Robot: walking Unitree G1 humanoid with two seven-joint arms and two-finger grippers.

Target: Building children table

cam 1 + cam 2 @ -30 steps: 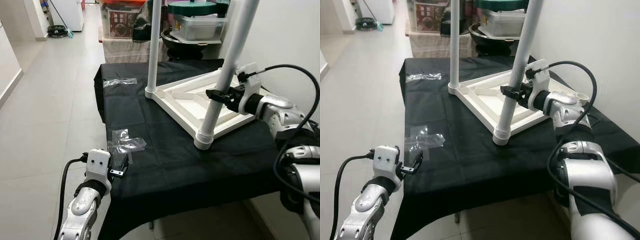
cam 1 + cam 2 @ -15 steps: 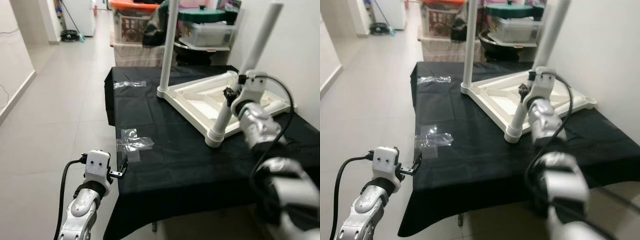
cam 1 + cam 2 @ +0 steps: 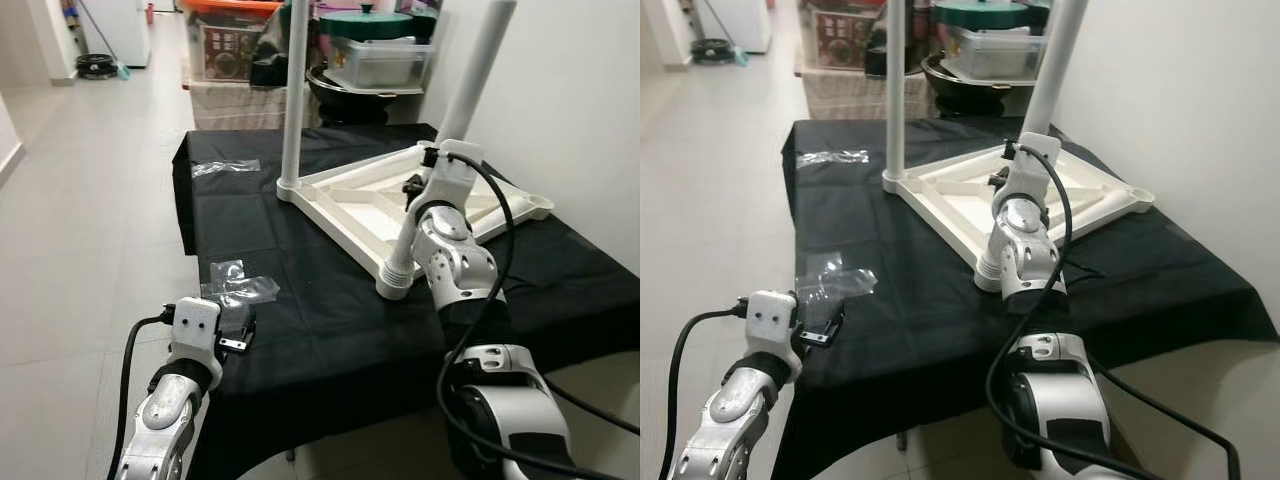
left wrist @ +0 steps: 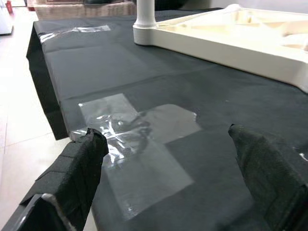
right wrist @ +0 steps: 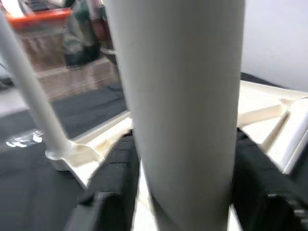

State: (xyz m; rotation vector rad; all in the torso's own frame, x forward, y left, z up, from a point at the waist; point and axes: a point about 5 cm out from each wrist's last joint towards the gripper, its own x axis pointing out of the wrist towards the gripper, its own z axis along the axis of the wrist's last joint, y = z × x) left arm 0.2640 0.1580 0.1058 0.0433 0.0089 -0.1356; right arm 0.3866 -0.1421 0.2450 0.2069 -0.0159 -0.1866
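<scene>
Up on the black cloth [image 3: 330, 300], the right gripper [image 3: 413, 190] clamps the near table leg [image 3: 445, 150]; the left gripper [image 4: 163, 159], fingers apart, hovers over clear sticky tape [image 4: 139, 139]

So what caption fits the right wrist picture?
Right claw gripping a white table leg above the upturned tabletop.

A home: tiled hallway floor [image 3: 90, 200], storage boxes [image 3: 385, 60], cookware.

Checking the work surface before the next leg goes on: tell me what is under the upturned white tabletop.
The tabletop lies on a black cloth, beside strips of clear tape. What supports the cloth is covered.
</scene>
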